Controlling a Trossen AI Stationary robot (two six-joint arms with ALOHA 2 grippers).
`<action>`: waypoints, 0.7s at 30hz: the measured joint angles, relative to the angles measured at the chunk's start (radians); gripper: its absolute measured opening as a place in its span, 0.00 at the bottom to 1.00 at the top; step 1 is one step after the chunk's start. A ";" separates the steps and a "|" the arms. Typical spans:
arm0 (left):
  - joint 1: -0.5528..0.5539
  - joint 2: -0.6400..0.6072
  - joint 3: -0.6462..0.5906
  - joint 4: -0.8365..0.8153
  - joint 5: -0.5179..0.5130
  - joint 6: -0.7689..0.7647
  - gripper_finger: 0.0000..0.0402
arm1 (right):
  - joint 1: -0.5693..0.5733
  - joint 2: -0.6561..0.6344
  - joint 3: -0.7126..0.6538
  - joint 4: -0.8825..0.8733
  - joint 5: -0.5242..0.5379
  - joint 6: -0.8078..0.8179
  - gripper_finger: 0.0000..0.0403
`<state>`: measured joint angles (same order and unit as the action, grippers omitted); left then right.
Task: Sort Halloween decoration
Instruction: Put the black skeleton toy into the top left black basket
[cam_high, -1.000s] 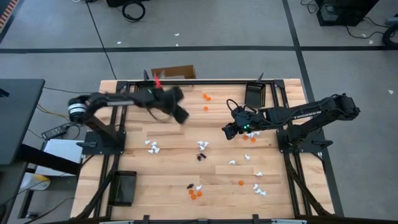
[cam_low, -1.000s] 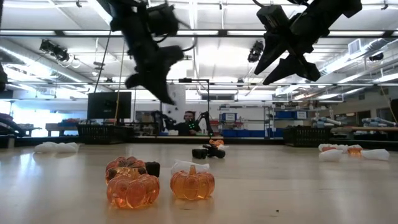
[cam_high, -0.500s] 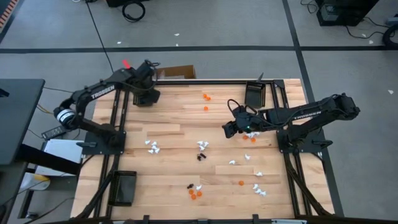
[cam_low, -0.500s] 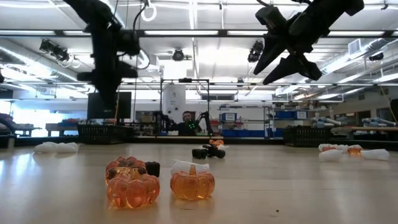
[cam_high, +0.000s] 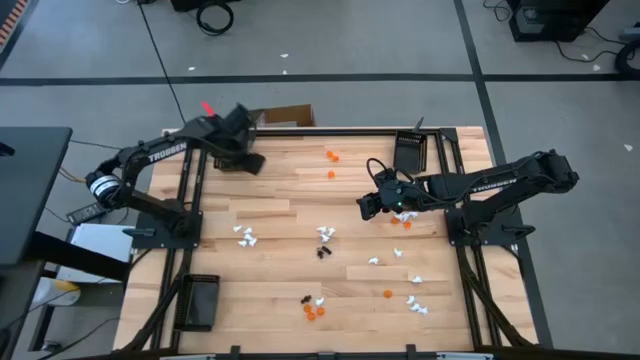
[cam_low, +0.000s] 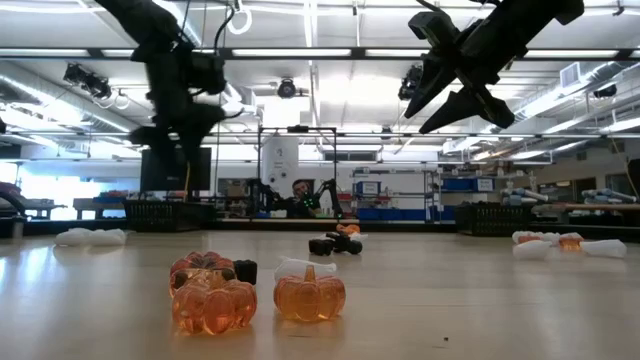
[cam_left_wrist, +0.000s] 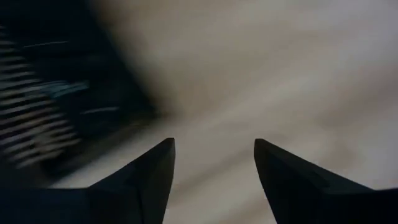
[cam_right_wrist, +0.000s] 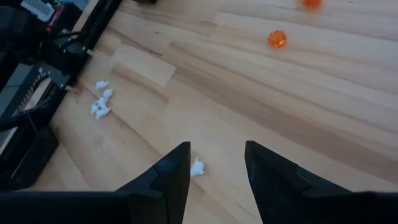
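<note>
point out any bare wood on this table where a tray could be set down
Bare patches: the table's stretch between the left gripper and the white trinkets, and the near strip between the black tray and the orange pumpkins. Crowded: the middle and near-right, below the right gripper.

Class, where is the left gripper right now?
High view: the left gripper hovers at the table's far left corner, near the cardboard box.

floor (cam_high: 330, 50): grey, taped | ceiling lights (cam_low: 330, 52): strip, lit
</note>
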<state>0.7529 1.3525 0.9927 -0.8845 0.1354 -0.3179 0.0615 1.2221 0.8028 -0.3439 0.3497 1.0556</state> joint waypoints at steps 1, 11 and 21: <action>-0.050 0.000 -0.004 0.046 0.052 0.021 0.57 | 0.001 0.001 0.000 -0.002 0.002 0.000 0.40; -0.659 0.020 -0.214 0.732 0.096 0.319 0.45 | -0.013 0.003 0.000 -0.009 0.035 -0.005 0.40; -0.856 0.264 -0.226 1.020 -0.009 0.254 0.42 | -0.019 0.003 0.000 0.007 0.025 -0.011 0.40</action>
<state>-0.1026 1.6166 0.7669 0.1354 0.1261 -0.0639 0.0430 1.2247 0.8028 -0.3374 0.3752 1.0447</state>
